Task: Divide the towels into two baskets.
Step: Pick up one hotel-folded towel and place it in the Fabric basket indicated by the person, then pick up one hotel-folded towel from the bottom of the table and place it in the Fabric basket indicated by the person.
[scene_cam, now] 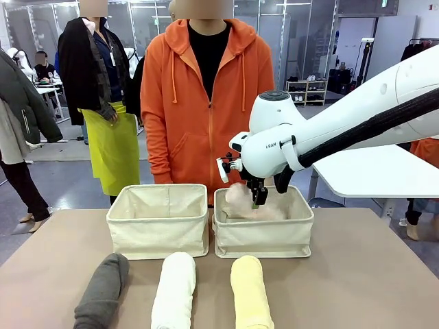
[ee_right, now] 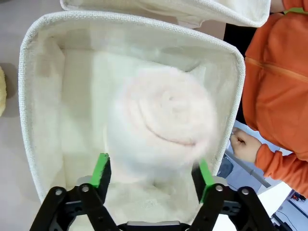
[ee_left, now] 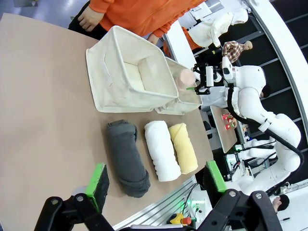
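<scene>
Now R pincer [ee_right: 153,166] straddles blurred pink towel [ee_right: 163,115] in R basket [ee_right: 29,96].

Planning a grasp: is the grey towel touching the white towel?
Apart. The front view shows a strip of bare table between the grey towel and the white towel.

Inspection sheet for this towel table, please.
Surface: plain brown tabletop.
Job's things: dark grey rolled terry towel, white rolled towel, pale yellow rolled towel lie before two cream canvas baskets; left basket holds no towel; pale pink rolled towel within right basket.
Clutter: nothing seen.
Grippers: left gripper open, empty; right gripper open, flanking pink towel.
Cables: black cable sleeve along right arm.
Surroundings: person in orange hoodie at far side.
</scene>
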You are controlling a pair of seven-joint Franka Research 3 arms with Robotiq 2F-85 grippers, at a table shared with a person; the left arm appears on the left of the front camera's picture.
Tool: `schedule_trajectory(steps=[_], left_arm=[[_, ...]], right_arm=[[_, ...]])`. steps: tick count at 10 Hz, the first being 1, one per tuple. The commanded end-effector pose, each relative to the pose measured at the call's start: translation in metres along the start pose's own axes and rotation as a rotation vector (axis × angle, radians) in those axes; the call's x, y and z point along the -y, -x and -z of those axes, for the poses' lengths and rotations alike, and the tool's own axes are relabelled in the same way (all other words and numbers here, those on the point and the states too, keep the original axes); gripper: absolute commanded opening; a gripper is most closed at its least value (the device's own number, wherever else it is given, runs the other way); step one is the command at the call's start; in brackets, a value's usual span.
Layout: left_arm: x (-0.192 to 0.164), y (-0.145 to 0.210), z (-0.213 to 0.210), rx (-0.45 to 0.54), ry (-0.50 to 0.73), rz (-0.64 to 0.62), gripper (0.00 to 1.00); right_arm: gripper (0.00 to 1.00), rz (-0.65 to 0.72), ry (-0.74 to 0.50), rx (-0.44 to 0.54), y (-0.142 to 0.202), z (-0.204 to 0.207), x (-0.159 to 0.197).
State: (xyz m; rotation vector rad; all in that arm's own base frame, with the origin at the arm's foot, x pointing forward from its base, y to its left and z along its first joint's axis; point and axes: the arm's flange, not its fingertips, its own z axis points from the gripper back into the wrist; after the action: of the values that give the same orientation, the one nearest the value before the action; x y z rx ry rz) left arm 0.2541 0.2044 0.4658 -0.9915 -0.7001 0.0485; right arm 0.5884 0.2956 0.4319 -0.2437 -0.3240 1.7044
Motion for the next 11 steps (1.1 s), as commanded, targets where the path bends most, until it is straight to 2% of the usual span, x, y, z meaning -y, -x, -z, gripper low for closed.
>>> schedule_trajectory(steps=[1,11], left_arm=[[-0.0009,-0.0015,-0.0023,0.015,0.026,0.021,1.0],[-0.0009,-0.0015,-0.0023,0.015,0.026,0.021,1.0]], right_arm=[[1.0,0.024,0.031,-0.006,-0.0033,-0.0043,-0.0016],[1.0,0.001,0.003,0.002,-0.0006,-0.0009,0.0002]])
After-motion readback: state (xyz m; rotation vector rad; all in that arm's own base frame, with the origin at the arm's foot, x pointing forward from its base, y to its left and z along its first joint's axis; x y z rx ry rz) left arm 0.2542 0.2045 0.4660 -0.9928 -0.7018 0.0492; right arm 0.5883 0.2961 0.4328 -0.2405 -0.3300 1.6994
